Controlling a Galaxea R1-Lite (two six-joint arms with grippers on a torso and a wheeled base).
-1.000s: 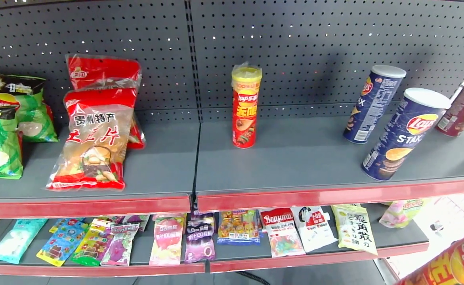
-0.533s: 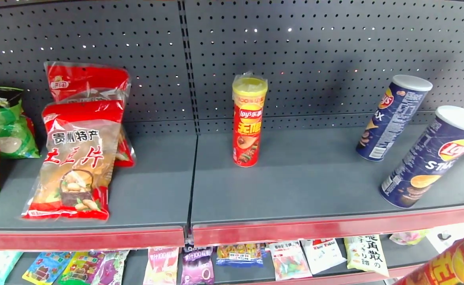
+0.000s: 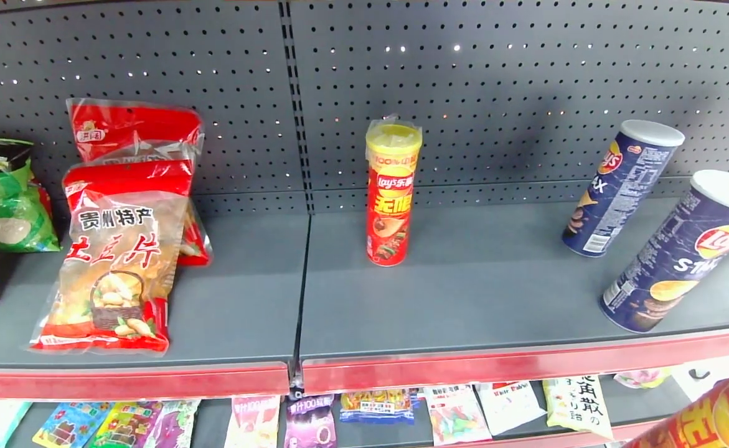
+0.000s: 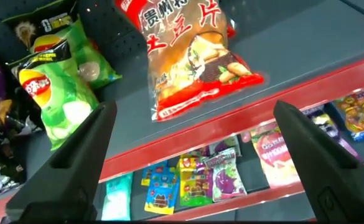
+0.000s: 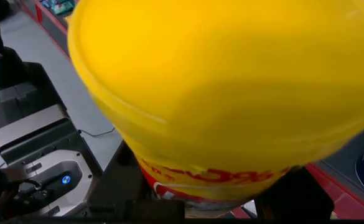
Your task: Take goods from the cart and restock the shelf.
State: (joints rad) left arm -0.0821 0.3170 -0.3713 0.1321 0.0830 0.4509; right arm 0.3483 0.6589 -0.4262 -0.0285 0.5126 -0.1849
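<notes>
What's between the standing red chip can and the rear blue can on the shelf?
Nothing; the head view shows bare shelf between the red chip can and the rear blue can.

The right gripper [image 5: 210, 198] is holding a red chip can [image 5: 213, 179] — its 2 dark fingers [image 5: 122, 183] are pressing on the can's sides, 1 on each side. The can's yellow lid [image 5: 231, 74] is facing the camera, very close. Behind the can a grey floor [image 5: 63, 81] is showing, and a red shelf edge [image 5: 346, 190] is running just beside 1 finger.
</notes>
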